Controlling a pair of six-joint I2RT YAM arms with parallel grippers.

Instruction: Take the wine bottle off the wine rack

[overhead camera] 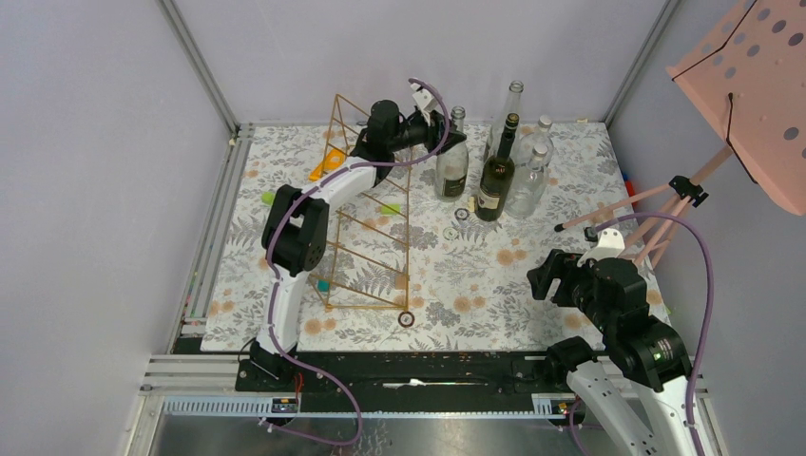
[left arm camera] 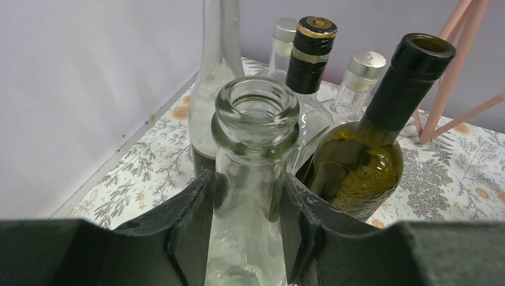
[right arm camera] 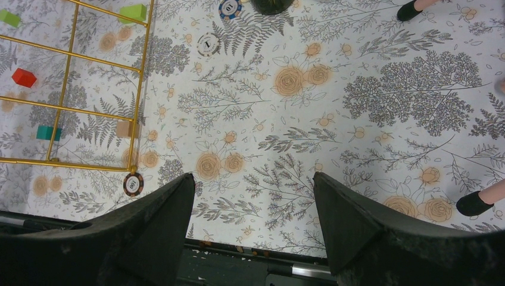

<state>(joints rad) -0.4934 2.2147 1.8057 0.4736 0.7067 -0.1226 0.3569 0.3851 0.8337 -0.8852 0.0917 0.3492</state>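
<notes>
The wine rack (overhead camera: 366, 228), a slanted gold wire frame, stands left of centre and holds no bottle; its lower rungs show in the right wrist view (right arm camera: 71, 53). A clear glass wine bottle (overhead camera: 452, 169) stands upright to the right of the rack, beside the other bottles at the back. My left gripper (overhead camera: 445, 128) is shut on its neck just under the lip, and the open mouth (left arm camera: 257, 113) rises between the dark fingers (left arm camera: 190, 208). My right gripper (overhead camera: 546, 280) is open and empty above the mat near the front right (right arm camera: 253, 185).
A dark green bottle (overhead camera: 496, 176) (left arm camera: 363, 161), a tall clear bottle (overhead camera: 508, 109) and capped clear bottles (overhead camera: 532, 176) stand close behind and to the right. A pink stand's legs (overhead camera: 656, 204) reach in from the right. Poker chips (overhead camera: 406, 319) and small blocks (right arm camera: 24, 77) lie round the rack.
</notes>
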